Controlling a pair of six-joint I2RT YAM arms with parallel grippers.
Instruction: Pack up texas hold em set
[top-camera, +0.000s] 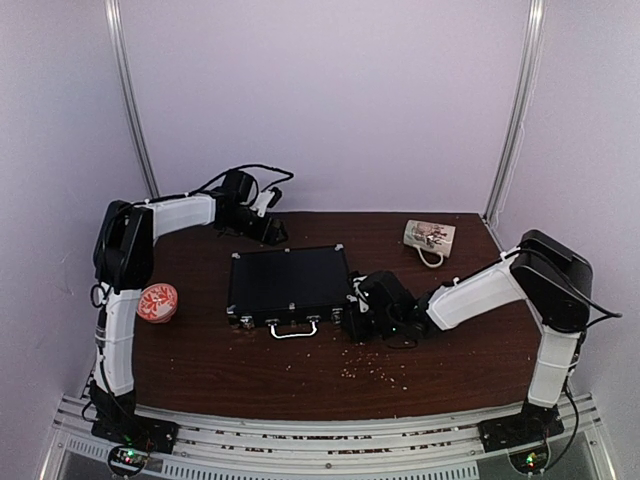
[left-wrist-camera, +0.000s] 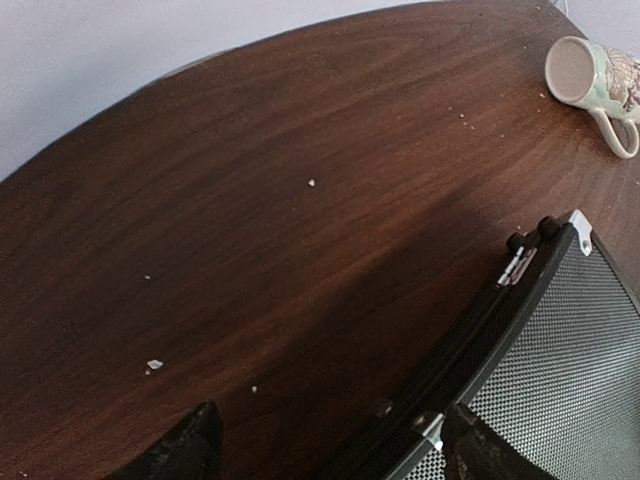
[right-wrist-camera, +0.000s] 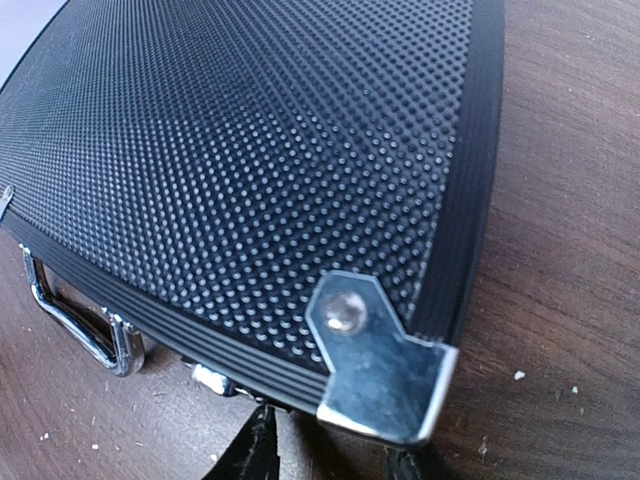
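At the far left of the desk (top-camera: 200, 350) sits an orange-red patterned dish (top-camera: 157, 302), well apart from everything else. Behind it the left arm reaches toward the back, and its left fingers (left-wrist-camera: 190, 445) hang spread wide and released over the middle of the back edge of the briefcase (top-camera: 290, 282), one over bare wood and the other over the lid, gripping nothing.

The black briefcase lies flat and closed in the middle of the desk, its chrome handle (top-camera: 293, 330) facing the near edge. A scatter of pale crumbs (top-camera: 375, 365) lies on the wood in front of it.

At its front right silver corner (right-wrist-camera: 385, 365) the right fingers (right-wrist-camera: 250, 450) sit low, either side of the corner; I cannot tell whether they are clamped on it. Far right at the back, a white printed mug (top-camera: 430, 237) lies on its side.
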